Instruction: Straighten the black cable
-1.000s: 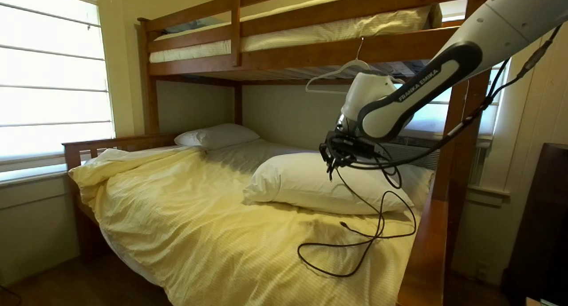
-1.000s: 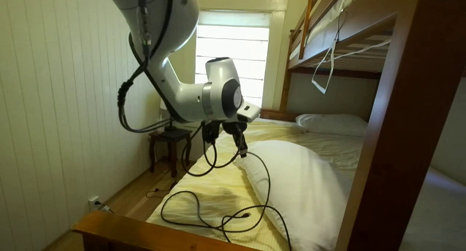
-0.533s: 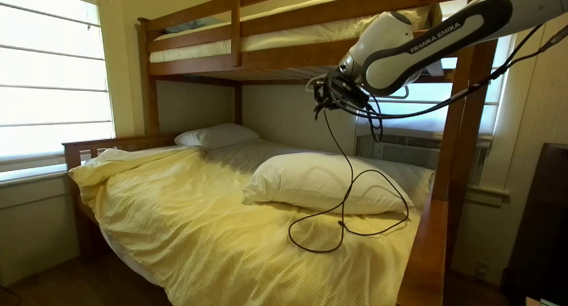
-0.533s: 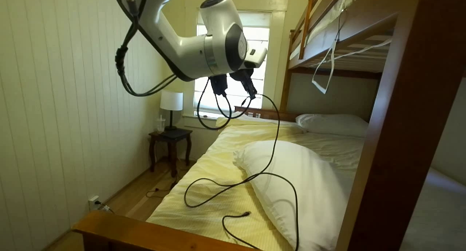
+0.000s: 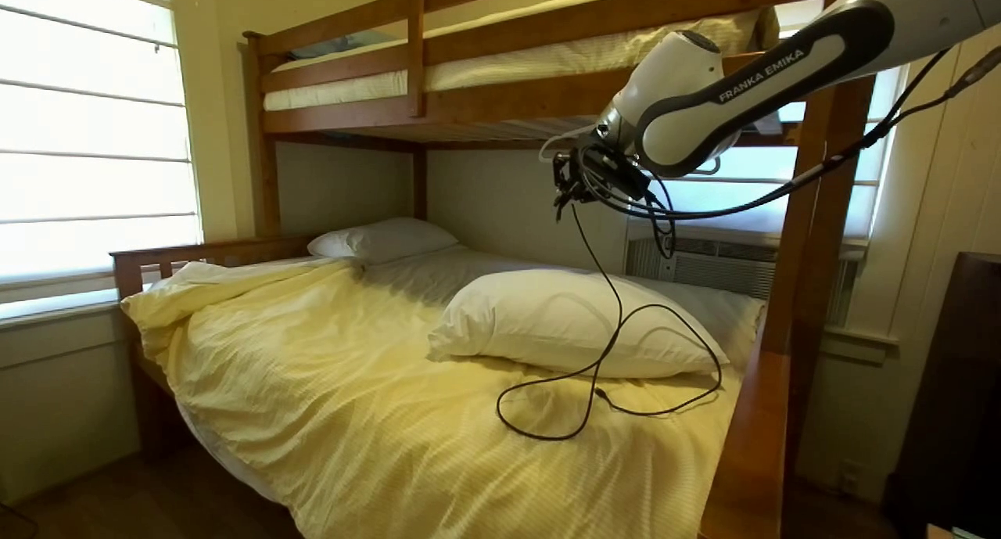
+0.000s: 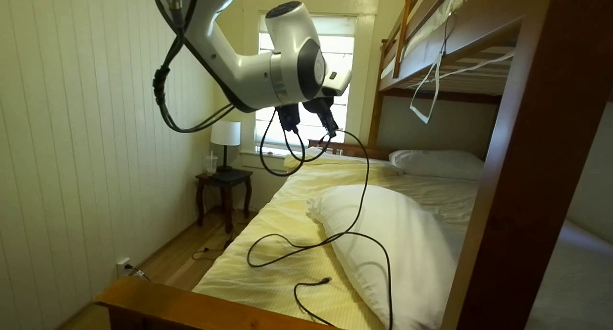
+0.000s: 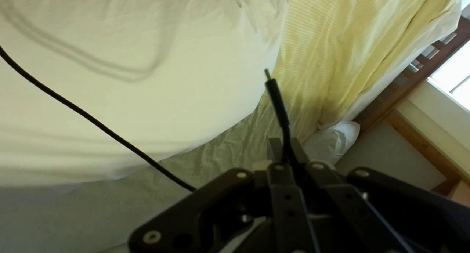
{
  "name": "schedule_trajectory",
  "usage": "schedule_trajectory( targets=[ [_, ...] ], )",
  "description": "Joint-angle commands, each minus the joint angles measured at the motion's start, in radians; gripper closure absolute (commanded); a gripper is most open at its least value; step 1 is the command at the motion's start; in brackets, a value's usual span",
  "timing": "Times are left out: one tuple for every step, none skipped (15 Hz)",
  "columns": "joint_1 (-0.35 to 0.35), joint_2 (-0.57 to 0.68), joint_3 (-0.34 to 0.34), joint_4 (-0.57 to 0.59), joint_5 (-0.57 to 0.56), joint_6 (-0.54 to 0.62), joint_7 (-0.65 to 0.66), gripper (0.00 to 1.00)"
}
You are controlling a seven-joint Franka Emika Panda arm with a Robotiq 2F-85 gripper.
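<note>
My gripper [image 5: 561, 206] is raised above the bed, and it also shows in an exterior view [image 6: 333, 132]. In the wrist view the fingers [image 7: 288, 146] are shut on the black cable [image 7: 277, 98] near one end. A short plug end sticks out past the fingertips. The black cable hangs from the gripper in both exterior views [image 5: 621, 314] [image 6: 368, 172]. It drops over the white pillow, crosses itself and makes a loose loop on the yellow blanket. Its other plug end [image 6: 325, 280] lies on the blanket. Part of the cable is hidden behind the wooden rail in that exterior view.
A white pillow [image 5: 547, 328] lies on the yellow blanket [image 5: 352, 414]. A white hanger [image 6: 437, 85] hangs from the upper bunk. A wooden bed post [image 6: 517, 176] and end rail [image 6: 191, 301] border the bed. A lamp [image 6: 225, 133] stands beyond on a small table.
My gripper has risen well above the pillow with the cable end, then sunk slightly in the last half second. The cable is drawn up, and its loop on the blanket has shifted.
</note>
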Motion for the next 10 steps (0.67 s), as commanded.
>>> schedule_trajectory(
  targets=[
    [-0.007,0.040,0.001,0.122,-0.047,0.018,-0.034,0.99],
    [-0.005,0.050,0.001,0.177,-0.058,0.030,-0.056,0.99],
    [0.003,0.056,0.003,0.239,-0.047,0.018,-0.084,0.99],
    [0.006,0.063,0.005,0.286,-0.044,0.027,-0.105,0.99],
    [0.010,0.069,0.007,0.342,-0.037,0.028,-0.134,0.99],
    [0.016,0.079,0.010,0.400,-0.023,0.036,-0.163,0.99],
    [0.021,0.088,0.012,0.451,-0.013,0.046,-0.195,0.99],
    [0.028,0.099,0.014,0.498,-0.003,0.063,-0.222,0.99],
    [0.034,0.111,0.017,0.539,0.010,0.082,-0.247,0.99],
    [0.044,0.119,0.022,0.578,0.029,0.080,-0.263,0.99]
  ],
)
